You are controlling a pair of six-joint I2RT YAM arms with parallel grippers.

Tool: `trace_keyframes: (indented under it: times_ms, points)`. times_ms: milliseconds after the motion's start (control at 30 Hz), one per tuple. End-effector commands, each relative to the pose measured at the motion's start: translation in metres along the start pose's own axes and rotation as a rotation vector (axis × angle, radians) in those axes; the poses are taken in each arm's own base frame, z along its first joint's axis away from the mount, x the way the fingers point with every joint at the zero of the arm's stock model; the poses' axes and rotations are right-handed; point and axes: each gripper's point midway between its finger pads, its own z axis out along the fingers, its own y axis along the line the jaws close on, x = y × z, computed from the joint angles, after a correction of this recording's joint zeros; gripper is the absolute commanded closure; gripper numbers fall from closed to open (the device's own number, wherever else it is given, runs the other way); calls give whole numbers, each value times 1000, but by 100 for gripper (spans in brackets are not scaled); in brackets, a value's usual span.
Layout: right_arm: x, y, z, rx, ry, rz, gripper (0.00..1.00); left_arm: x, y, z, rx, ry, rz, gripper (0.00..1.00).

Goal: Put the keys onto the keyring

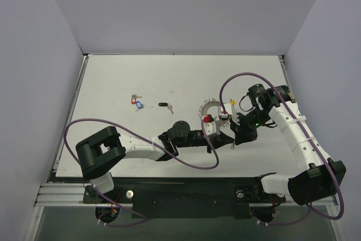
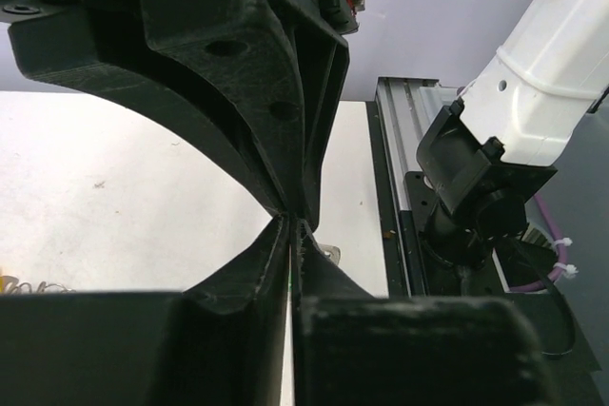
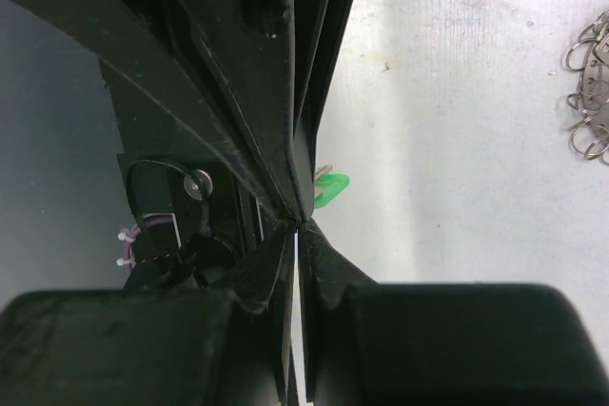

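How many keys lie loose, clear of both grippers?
3: a red-tagged key and a blue-tagged key together at the far left, a black-headed key nearer the keyring. More may be hidden there.

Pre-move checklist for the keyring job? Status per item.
1. left gripper closed: ok, jaws together in its wrist view.
2. Key pinched in it: cannot tell; only a silvery bit shows beside the tips.
3. right gripper shut: ok.
4. green tag held by it: cannot tell; the tag sits right at the tips.
5. keyring in view beside both grippers: ok.
6. All keys on the ring: not ok; loose keys lie far to the left.
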Motion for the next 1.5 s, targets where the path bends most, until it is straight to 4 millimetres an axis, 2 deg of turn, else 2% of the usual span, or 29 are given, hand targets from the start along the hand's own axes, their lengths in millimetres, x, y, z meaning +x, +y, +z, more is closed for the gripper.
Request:
trace_keyframes:
  times_ms: [0,100,367,500,567,600,633,800,867,1033,1300,1467]
  points:
    - [2,33,-6,-95,6,54,100,-16,-9,10,57,-34,25,90]
    - [2,33,-6,-93,5,54,100,-16,-10,10,60,-25,29,100]
    - [1,32,-8,-82,-21,66,100,-20,-8,7,35,-28,12,100]
    - [-4,32,-12,-73,-72,87,82,-37,-4,0,-8,-101,-23,100]
    - [-5,33,-15,-70,-94,88,77,-47,-2,-5,-22,-150,-48,100]
    - [-6,33,-15,-68,-101,85,76,-47,0,-9,-36,-161,-77,100]
    - [-6,33,-16,-68,-113,87,73,-56,0,-12,-44,-202,-77,100]
    - [-10,34,-19,-48,-185,23,69,-76,5,-29,-88,-314,-129,100]
    - [-12,33,-20,-26,-237,-70,68,-84,6,-35,-99,-353,-131,100]
    - [-29,36,-14,-8,-381,-237,55,-93,6,-39,-105,-403,-129,100]
    - [-50,28,-19,-37,-478,-241,59,-92,2,-41,-93,-403,-130,100]
    - [-50,36,-18,-101,-474,-245,72,-94,2,-41,-92,-409,-127,100]
